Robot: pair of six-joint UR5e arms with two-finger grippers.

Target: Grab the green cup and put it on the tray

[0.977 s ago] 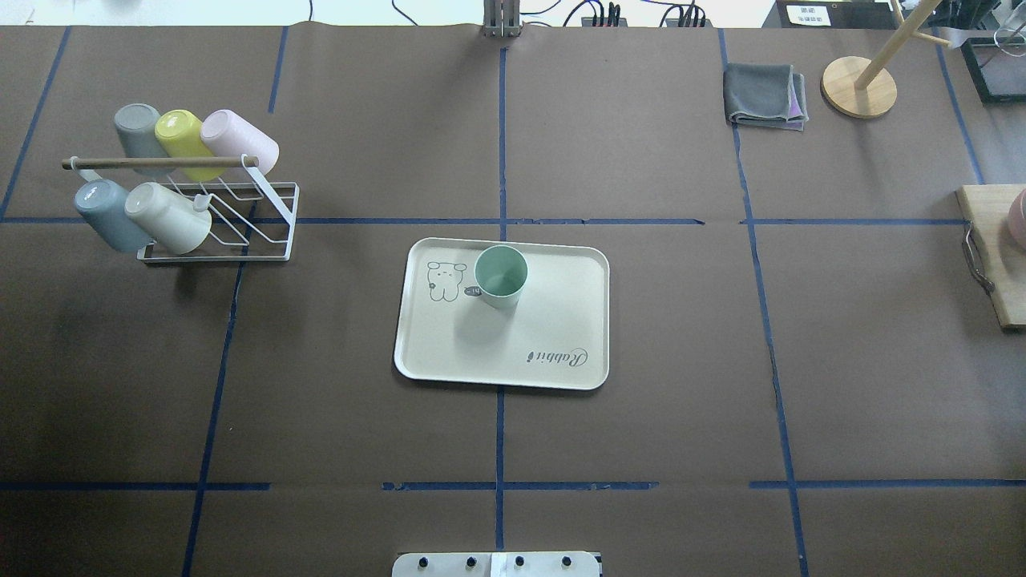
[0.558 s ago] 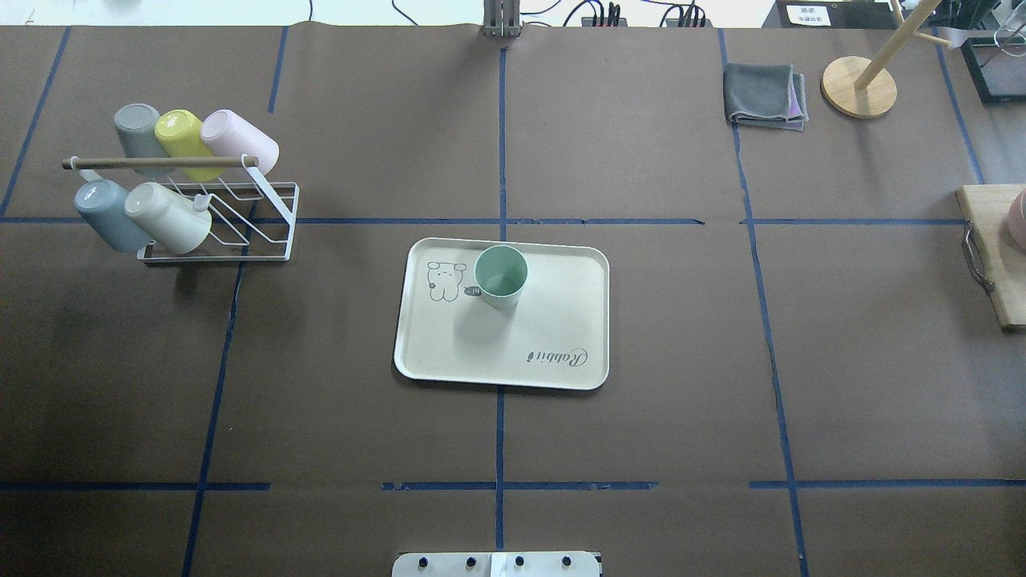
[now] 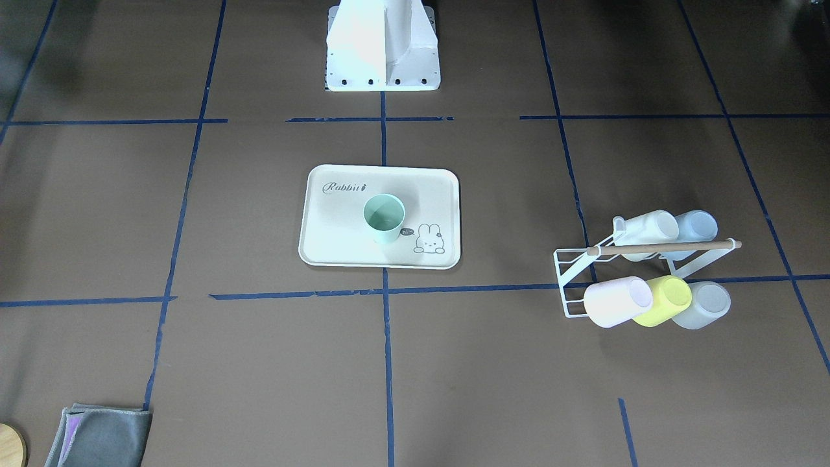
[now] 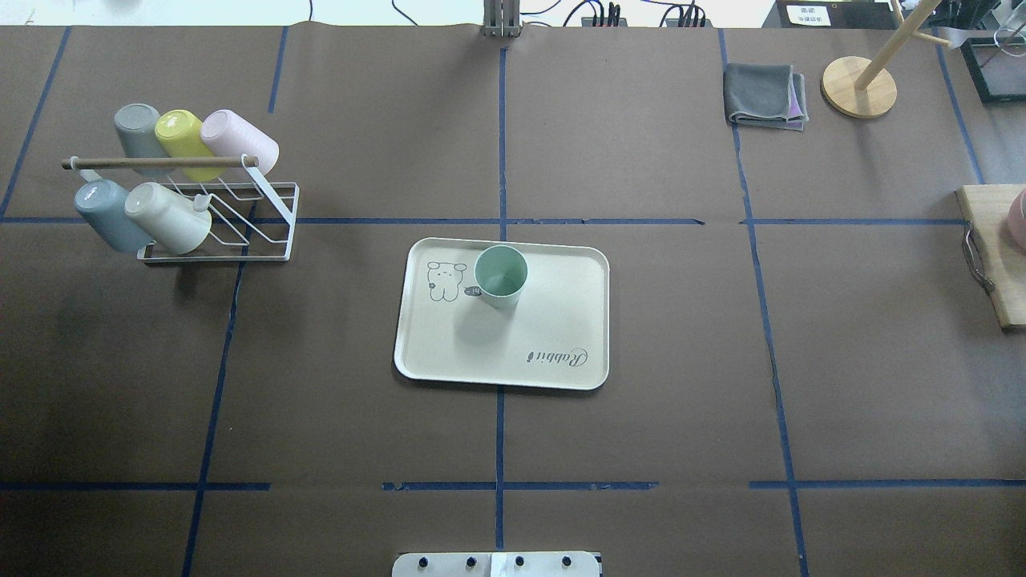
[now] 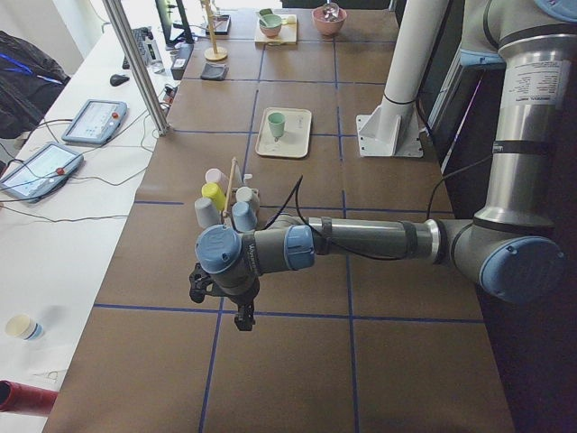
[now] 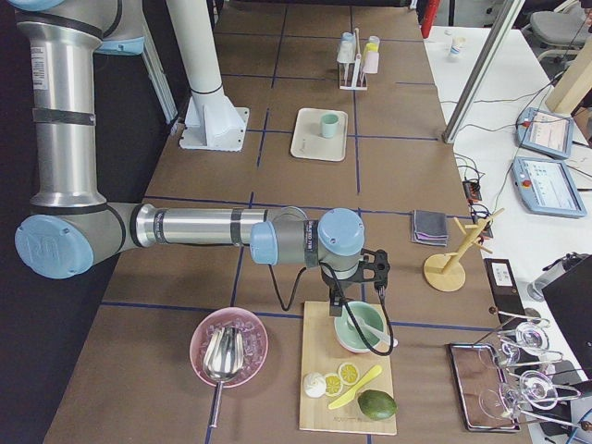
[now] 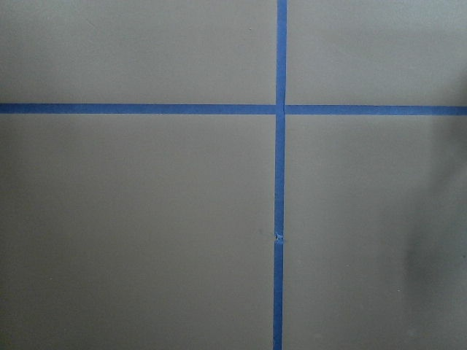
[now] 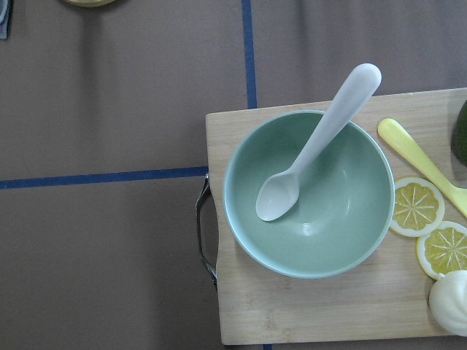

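green cup (image 4: 501,276) upright on tray (image 4: 561,353). left end effector (image 5: 221,302), right end effector (image 6: 359,282) well away, both open.

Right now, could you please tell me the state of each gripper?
Left gripper: open.
Right gripper: open.

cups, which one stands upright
The green cup, alone on the tray, mouth up; the other five cups sit tilted on the wire rack.
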